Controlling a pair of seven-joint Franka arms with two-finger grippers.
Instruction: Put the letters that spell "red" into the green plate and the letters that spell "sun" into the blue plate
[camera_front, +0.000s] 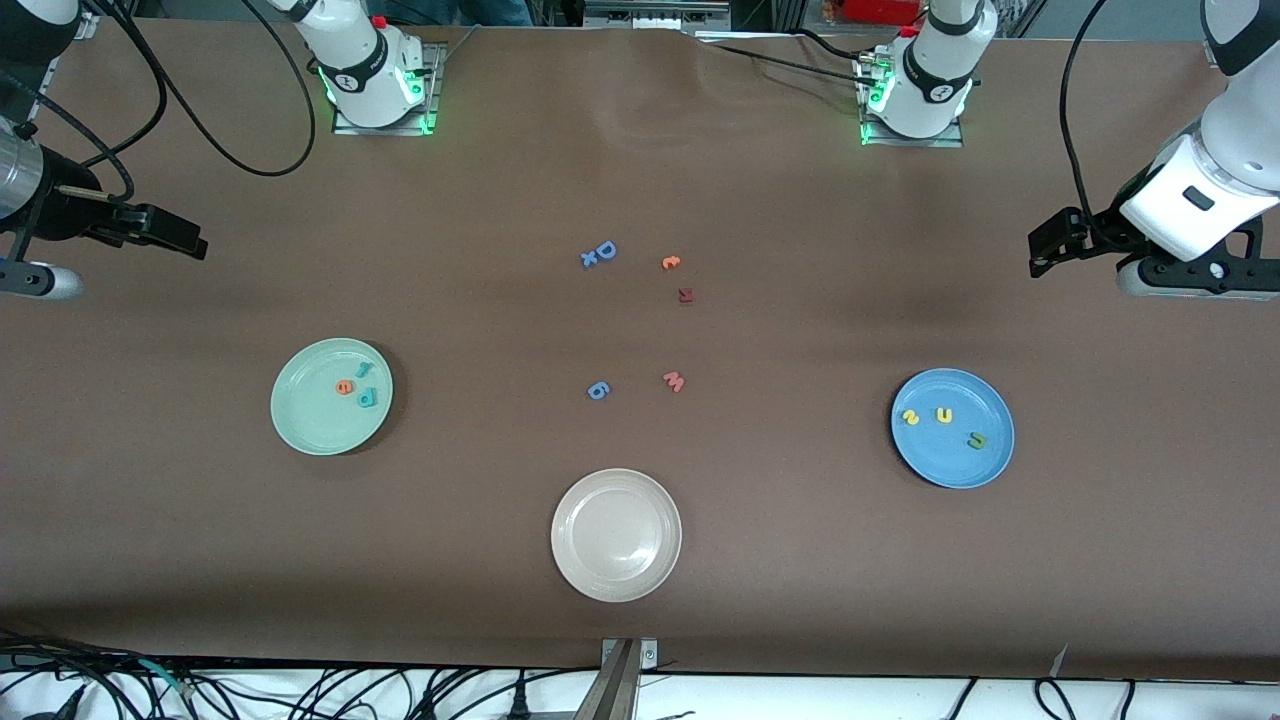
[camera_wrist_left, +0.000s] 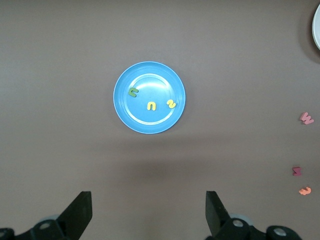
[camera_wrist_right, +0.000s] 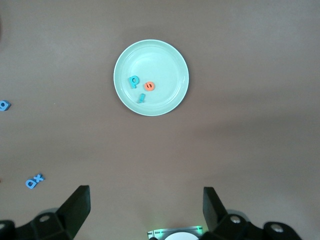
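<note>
The green plate (camera_front: 315, 420) lies toward the right arm's end of the table. It holds a teal "r" (camera_front: 362, 370), an orange "e" (camera_front: 344, 387) and a teal "d" (camera_front: 367, 398). The blue plate (camera_front: 950, 462), toward the left arm's end, holds a yellow "s" (camera_front: 910, 417), a yellow "u" (camera_front: 944, 414) and a green "n" (camera_front: 976, 439). My right gripper (camera_wrist_right: 146, 210) hangs open and empty high over the table near the green plate (camera_wrist_right: 170, 55). My left gripper (camera_wrist_left: 149, 212) is open and empty high up near the blue plate (camera_wrist_left: 150, 75).
A beige-white plate (camera_front: 616, 535) sits nearest the front camera at mid-table. Loose letters lie in the middle: a blue "D" with a small blue letter (camera_front: 600, 253), an orange letter (camera_front: 670, 262), a dark red one (camera_front: 685, 295), a pink "w" (camera_front: 674, 381) and a blue one (camera_front: 597, 390).
</note>
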